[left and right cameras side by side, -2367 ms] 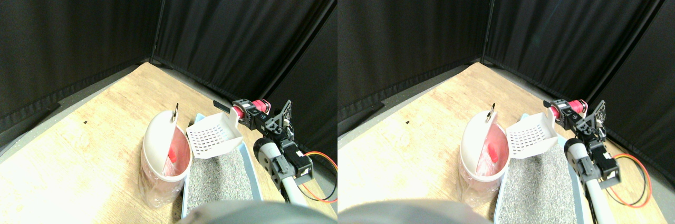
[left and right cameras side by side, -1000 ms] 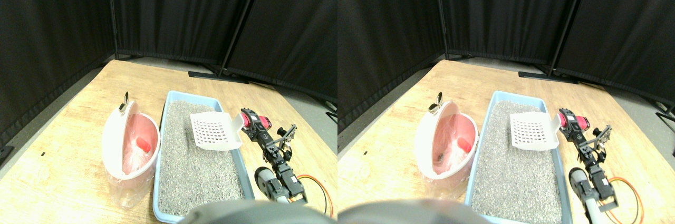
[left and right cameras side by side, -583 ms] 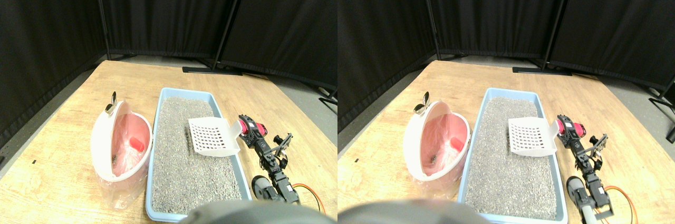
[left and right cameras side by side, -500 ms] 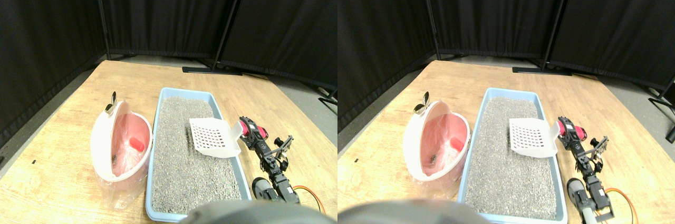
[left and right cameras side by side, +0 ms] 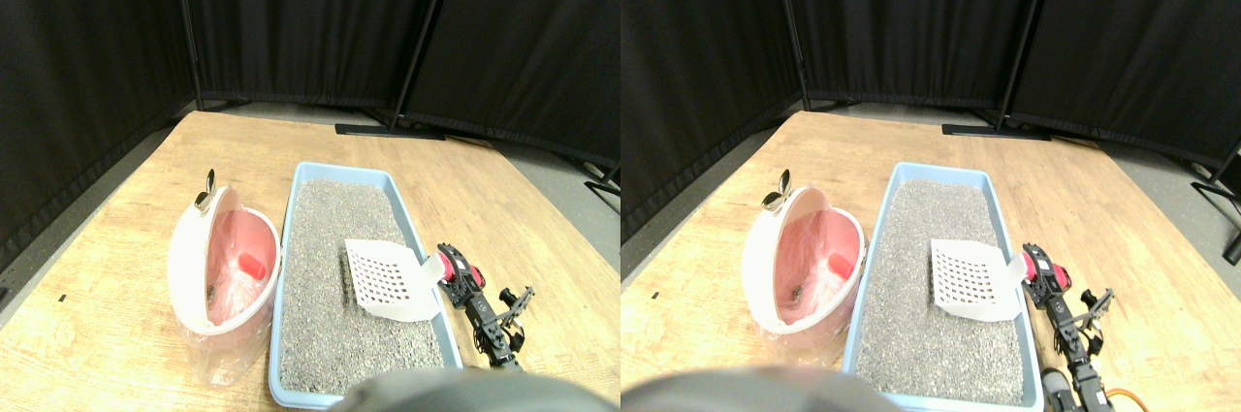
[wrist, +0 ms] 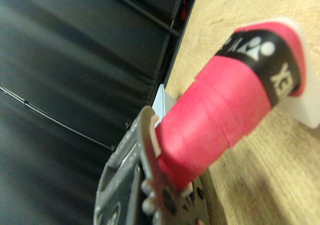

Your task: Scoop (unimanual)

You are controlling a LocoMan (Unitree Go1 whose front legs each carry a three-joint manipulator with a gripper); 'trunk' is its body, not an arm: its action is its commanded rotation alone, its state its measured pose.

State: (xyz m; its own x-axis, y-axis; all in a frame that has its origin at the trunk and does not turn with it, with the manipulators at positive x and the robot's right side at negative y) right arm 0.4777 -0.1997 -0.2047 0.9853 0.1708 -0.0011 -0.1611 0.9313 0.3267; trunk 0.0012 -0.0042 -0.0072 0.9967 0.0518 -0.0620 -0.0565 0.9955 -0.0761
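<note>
Pink-lined bin [left and right cameras side by side: 221,267] at lower left holds a small red piece and dark bits. Right of it, the blue tray [left and right cameras side by side: 289,237] is filled with grey litter [left and right cameras side by side: 325,276]. A white slotted scoop [left and right cameras side by side: 388,279] hangs low over the litter at lower centre; to scoop well, I'd tip its front edge under the grains, shallow. At lower right, the end effector [left and right cameras side by side: 458,272] clamps the scoop's pink handle [wrist: 220,110].
</note>
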